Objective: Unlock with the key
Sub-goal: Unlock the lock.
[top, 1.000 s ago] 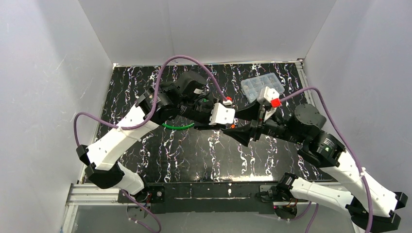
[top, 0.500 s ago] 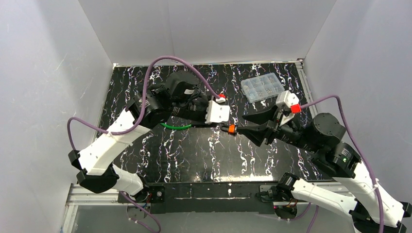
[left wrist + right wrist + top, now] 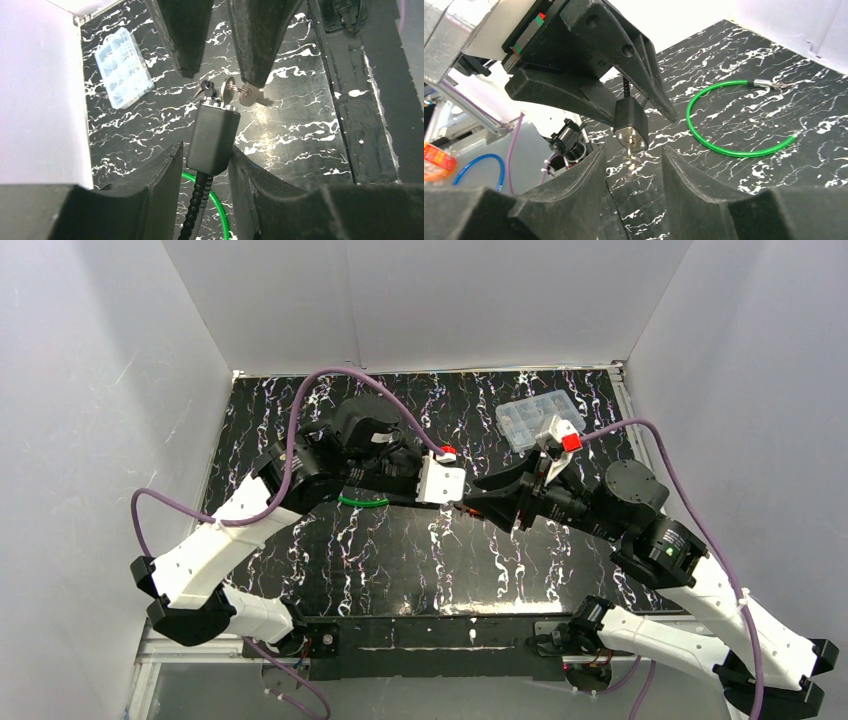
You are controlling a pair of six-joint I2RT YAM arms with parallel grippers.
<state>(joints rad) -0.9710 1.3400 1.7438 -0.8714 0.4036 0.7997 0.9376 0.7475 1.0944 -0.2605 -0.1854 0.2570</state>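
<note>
Above the middle of the black marbled table (image 3: 400, 560), the cable lock (image 3: 212, 132) is held off the surface. Its black body is clamped between the fingers of the left gripper (image 3: 206, 150), with the chromed key end turned toward the right arm. A key (image 3: 228, 92) is seen standing in that end, and a second key (image 3: 252, 96) hangs beside it. The right gripper (image 3: 220, 76) is set about the keys with its fingers apart, one on each side; whether a pad touches the bow cannot be told. A black flexible stem runs out from the lock's rear, and the green cable (image 3: 362, 502) lies in an open loop on the table below. The lock body is judged to be rigid, fairly weighty for its size and smooth-sided. A firm hold across its flat faces (as it is now taken) should therefore keep it from turning when the key is twisted. The key is judged thin, stiff and slippery. It would best be pinched on the flat bow, close to the lock, with the dangling key kept out of the pinch. At the far right of the table a clear compartment box (image 3: 535, 420) is set with its lid down; small pale items are seen in its cells, too small to be named.
</note>
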